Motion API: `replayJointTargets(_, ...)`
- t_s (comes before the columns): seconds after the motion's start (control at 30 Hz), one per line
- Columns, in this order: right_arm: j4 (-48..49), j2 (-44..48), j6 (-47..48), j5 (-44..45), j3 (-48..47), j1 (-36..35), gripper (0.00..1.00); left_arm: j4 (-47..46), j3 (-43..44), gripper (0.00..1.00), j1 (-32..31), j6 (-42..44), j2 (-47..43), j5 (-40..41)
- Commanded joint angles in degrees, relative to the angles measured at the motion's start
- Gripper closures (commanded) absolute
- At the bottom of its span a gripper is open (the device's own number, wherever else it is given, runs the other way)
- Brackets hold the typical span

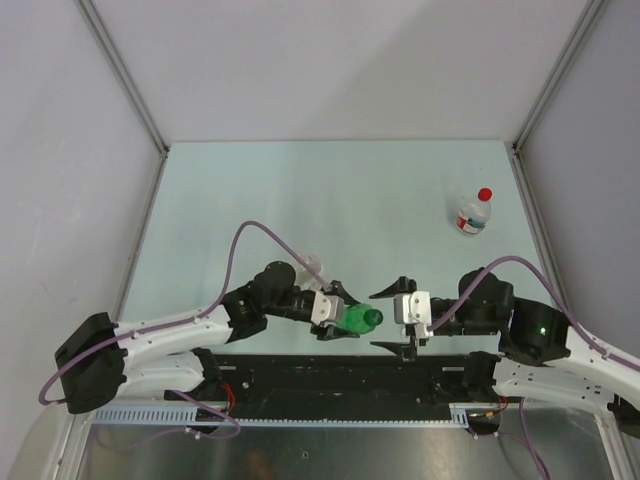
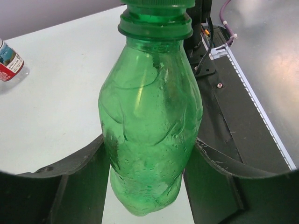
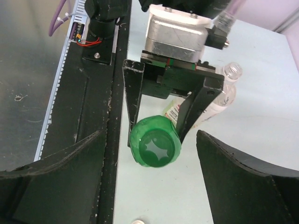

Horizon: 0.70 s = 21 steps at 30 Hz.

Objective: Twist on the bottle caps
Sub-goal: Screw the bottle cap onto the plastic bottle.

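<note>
My left gripper (image 1: 345, 319) is shut on the green bottle (image 1: 358, 320) and holds it on its side, neck toward the right arm. In the left wrist view the gripper (image 2: 148, 168) squeezes the bottle's (image 2: 149, 116) lower body. The green cap (image 3: 155, 148) sits on the bottle's neck and faces my right gripper (image 3: 152, 186), which is open and empty just short of it; this gripper also shows from above (image 1: 397, 320). The red cap (image 1: 485, 194) is on the small clear bottle (image 1: 472, 215). A sliver of the white cap (image 3: 138, 222) lies on the table below the green cap.
A wider clear bottle (image 1: 314, 264) with an open mouth (image 3: 232, 71) lies just behind the left wrist. The black base rail (image 1: 330, 375) runs along the near edge under both grippers. The small red-labelled bottle also shows in the left wrist view (image 2: 9, 60).
</note>
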State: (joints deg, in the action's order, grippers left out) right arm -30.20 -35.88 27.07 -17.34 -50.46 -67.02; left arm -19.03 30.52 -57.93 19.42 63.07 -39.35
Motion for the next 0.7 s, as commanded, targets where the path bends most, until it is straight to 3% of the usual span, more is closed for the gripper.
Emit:
replayJointTargets(0.0,3.09,-1.81,0.97,-2.07,-0.53,-0.25,0.18,-1.37,3.3,1.0,0.36,-1.0,1.23,-1.9)
replayJointTargets(0.27,0.9,-0.33,0.14,0.0,-0.52,-0.25,0.26,-1.44,3.16,1.0,0.35,-0.91,0.82,-2.95)
replayJointTargets(0.67,-1.09,1.53,-1.44,2.13,-0.52,-0.3,0.47,-1.69,3.39,1.0,0.38,-0.72,1.11,-3.4)
